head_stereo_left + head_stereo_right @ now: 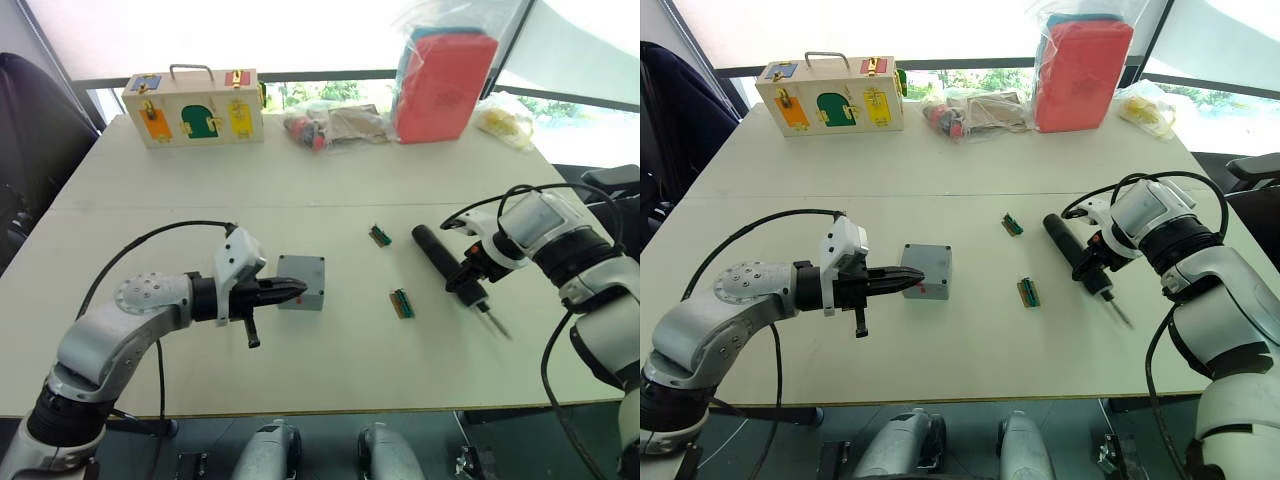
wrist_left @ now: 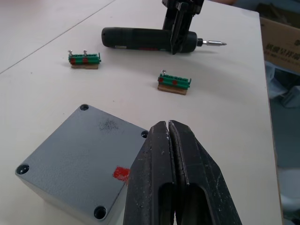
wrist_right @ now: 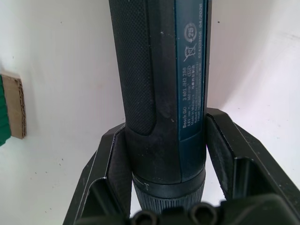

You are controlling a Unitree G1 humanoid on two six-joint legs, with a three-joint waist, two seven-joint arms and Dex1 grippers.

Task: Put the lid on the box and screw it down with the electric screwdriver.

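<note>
My right end effector [image 1: 468, 272] is clamped on the screwdriver [image 1: 447, 262], which lies on the surface [image 1: 330, 190]. My left end effector [image 1: 290, 292], fingers pressed together, is held above the box [image 1: 302, 281], whose lid [image 2: 82, 157] is on. 2 green blocks [image 1: 401, 303] lie between

Box [image 2: 79, 161]: matt grey plastic, finely textured, faint dark smudge on top. Electric screwdriver [image 3: 159, 89]: finely textured black grip, smooth navy panel, shiny metal bit. Table [image 1: 200, 190]: smooth, pale, matt. Green blocks [image 2: 174, 82]: plastic on cardboard bases. Case [image 1: 195, 105]: light wood.
</note>
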